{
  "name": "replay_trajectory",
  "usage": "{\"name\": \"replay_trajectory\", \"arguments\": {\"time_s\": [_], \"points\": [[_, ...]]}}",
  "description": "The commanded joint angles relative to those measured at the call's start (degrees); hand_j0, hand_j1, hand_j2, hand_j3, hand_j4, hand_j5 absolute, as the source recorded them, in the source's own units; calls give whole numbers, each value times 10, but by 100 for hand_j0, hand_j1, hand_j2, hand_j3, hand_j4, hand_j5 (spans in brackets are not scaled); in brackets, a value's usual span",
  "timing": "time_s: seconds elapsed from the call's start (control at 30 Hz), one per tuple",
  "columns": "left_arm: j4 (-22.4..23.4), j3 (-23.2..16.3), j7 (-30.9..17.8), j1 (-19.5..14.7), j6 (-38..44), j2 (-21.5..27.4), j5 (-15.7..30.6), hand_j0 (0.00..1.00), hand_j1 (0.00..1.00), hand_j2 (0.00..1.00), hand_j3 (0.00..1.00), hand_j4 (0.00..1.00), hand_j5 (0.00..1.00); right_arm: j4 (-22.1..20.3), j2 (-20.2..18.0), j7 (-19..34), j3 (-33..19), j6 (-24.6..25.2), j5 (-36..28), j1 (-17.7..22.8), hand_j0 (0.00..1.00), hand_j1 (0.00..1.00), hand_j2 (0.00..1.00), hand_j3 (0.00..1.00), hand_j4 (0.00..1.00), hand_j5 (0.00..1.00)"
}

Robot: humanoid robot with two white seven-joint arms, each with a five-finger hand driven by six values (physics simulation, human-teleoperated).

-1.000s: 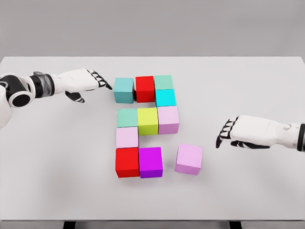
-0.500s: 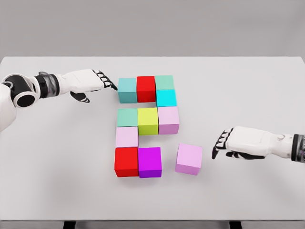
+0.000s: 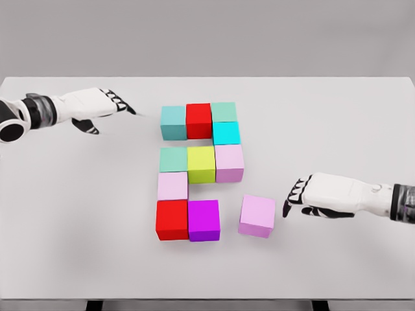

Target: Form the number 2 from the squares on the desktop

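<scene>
Right hand (image 3: 310, 195), white with dark finger joints, hovers over the white tabletop (image 3: 337, 116) with fingers loosely extended, holding nothing; its fingertips (image 3: 290, 197) lie just beside, but apart from, a loose pale-pink cube (image 3: 257, 216). Left of that cube a gap separates it from the bottom row: magenta cube (image 3: 203, 220) touching red cube (image 3: 172, 219). Above these stand a pale-pink cube (image 3: 173, 186), then a row of teal-green (image 3: 174, 159), yellow-green (image 3: 201, 163) and pink (image 3: 229, 162) cubes, a cyan cube (image 3: 225, 133), and a top row of teal (image 3: 174, 122), red (image 3: 198, 120) and green (image 3: 222, 111) cubes. Left hand (image 3: 97, 103), fingers relaxed and empty, sits well apart at upper left.
</scene>
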Motion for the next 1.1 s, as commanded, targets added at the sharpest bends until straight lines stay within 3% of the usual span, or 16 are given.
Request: {"name": "replay_trajectory", "arguments": {"time_s": [0.0,0.13,0.5,1.07], "points": [[7,10,0,0,1,30,3,95,95,95,95,95,95,0,0,0,-1,2,0,0,56,56,56,56,56,56],[7,34,0,7,1,61,7,100,100,100,100,100,100,0,12,0,-1,2,21,-1,56,56,56,56,56,56],[-1,53,3,9,1,62,13,100,100,100,100,100,100,1,36,0,-1,2,40,-2,56,56,56,56,56,56],[-1,53,3,9,1,61,12,100,100,100,100,100,100,0,51,0,-3,2,60,-16,56,56,56,56,56,56]]}}
